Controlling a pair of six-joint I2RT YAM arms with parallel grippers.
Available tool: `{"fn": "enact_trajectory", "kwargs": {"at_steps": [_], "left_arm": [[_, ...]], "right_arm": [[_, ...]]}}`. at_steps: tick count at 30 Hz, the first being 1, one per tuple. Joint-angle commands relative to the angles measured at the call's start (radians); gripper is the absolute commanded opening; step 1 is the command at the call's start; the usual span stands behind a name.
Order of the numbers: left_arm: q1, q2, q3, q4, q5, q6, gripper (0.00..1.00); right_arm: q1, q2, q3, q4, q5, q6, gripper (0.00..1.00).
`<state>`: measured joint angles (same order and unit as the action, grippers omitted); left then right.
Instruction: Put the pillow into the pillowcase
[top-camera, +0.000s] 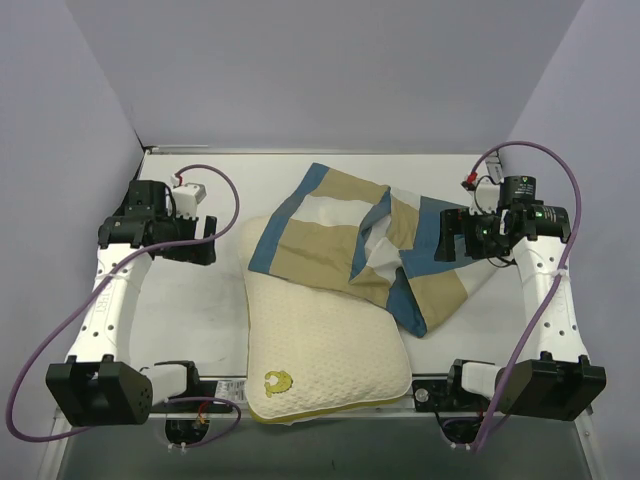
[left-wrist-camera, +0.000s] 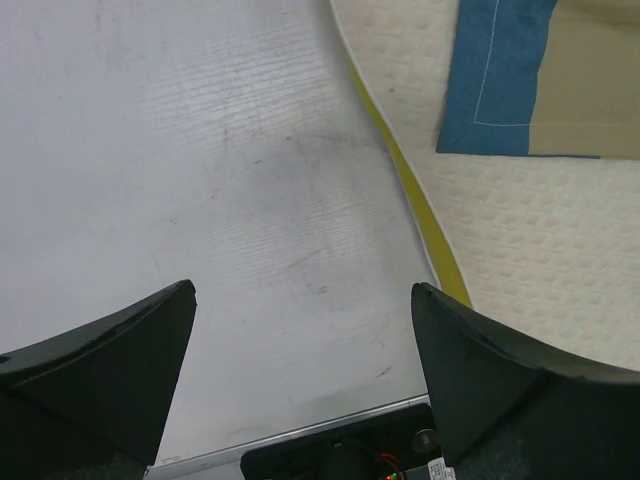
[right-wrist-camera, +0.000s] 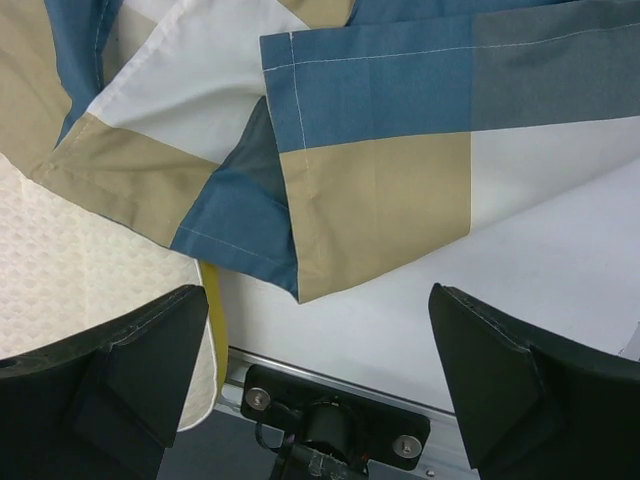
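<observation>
The cream pillow (top-camera: 325, 350) lies on the table (top-camera: 190, 310), its yellow emblem near the front left corner. The blue, tan and white checked pillowcase (top-camera: 350, 235) lies crumpled over the pillow's far end and trails to the right. My left gripper (top-camera: 200, 240) is open and empty, left of the pillow; in its wrist view the pillow's yellow piping (left-wrist-camera: 415, 205) and a pillowcase corner (left-wrist-camera: 510, 80) show. My right gripper (top-camera: 448, 238) is open and empty, over the pillowcase's right part; its wrist view shows the pillowcase's hem (right-wrist-camera: 370, 190) and the pillow's edge (right-wrist-camera: 60, 260).
Grey walls close in the table on the left, right and back. The arm bases stand at the front corners (top-camera: 100, 390) (top-camera: 545, 385). Purple cables loop beside each arm. A metal rail runs along the table's front edge (right-wrist-camera: 330, 370).
</observation>
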<state>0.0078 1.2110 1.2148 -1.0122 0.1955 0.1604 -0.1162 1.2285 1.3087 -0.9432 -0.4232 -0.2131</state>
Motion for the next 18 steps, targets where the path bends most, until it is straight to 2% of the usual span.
{"fn": "enact_trajectory", "kwargs": {"at_steps": [1, 6, 8, 14, 18], "left_arm": [[0.001, 0.005, 0.075, 0.03, 0.056, 0.019, 0.97], [0.003, 0.041, 0.095, 0.05, 0.139, -0.022, 0.98], [0.003, 0.019, 0.074, 0.072, 0.217, -0.042, 0.97], [0.003, -0.027, -0.121, 0.208, 0.331, -0.201, 0.97], [0.009, -0.044, -0.187, 0.268, 0.358, -0.214, 0.97]], "right_arm": [[0.003, 0.003, 0.015, -0.057, -0.003, -0.002, 1.0], [0.0, 0.018, 0.014, -0.058, 0.079, -0.029, 1.0], [-0.007, 0.034, 0.035, -0.06, 0.101, -0.055, 1.0], [-0.013, 0.164, 0.103, -0.065, 0.116, -0.104, 1.0], [-0.013, 0.265, 0.158, -0.022, 0.109, -0.082, 1.0]]}}
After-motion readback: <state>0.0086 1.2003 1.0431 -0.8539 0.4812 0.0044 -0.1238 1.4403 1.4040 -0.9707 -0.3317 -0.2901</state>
